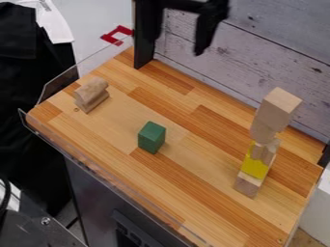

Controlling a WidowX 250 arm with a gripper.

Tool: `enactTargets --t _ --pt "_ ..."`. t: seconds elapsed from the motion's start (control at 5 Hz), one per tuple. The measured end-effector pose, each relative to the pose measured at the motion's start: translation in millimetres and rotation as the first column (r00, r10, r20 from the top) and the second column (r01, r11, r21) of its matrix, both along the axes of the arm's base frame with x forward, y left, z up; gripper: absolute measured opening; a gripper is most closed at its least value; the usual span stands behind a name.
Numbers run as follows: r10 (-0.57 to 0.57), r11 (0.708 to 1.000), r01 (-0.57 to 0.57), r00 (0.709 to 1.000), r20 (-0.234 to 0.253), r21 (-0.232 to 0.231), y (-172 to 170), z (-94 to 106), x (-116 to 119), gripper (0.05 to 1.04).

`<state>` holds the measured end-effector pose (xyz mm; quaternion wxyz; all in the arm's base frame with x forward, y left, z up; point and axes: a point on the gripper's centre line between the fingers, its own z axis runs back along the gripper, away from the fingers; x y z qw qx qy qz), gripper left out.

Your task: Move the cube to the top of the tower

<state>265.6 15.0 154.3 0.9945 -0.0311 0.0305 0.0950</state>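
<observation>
Gripper (pixel 177 44): empty and spread open, one finger at each side, hanging near the back wall, above the tabletop (pixel 193 166).
Notched wooden block (pixel 91 94): at the view's left, standing apart from the work; one group, though whether it is one piece or two stacked, I cannot tell.
Green cube (pixel 151 137): on the tabletop, between that block and the tower; one only, about as tall as wide, with no longer axis.
Cube from gripper: below it and out toward the front edge, slightly to the view's left; the coming move likely calls for going forward and down.
Block tower (pixel 255 166): one, at the view's right, well apart from the cube; at least four pieces, one yellow, exact count unclear at the notched middle.
Tower top (pixel 277 103): one pale wooden block, higher than the cube, so the lift probably needs ample height before crossing.
</observation>
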Motion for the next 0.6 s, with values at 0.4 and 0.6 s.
enactTargets --t 0.4,0.6 --pt "-0.088 0.991 0.098 0.991 -0.1 0.093 15 -44.4 -12 1.0" --pt "-0.12 0.99 0.125 0.989 -0.092 0.058 9 -55.4 -13 1.0"
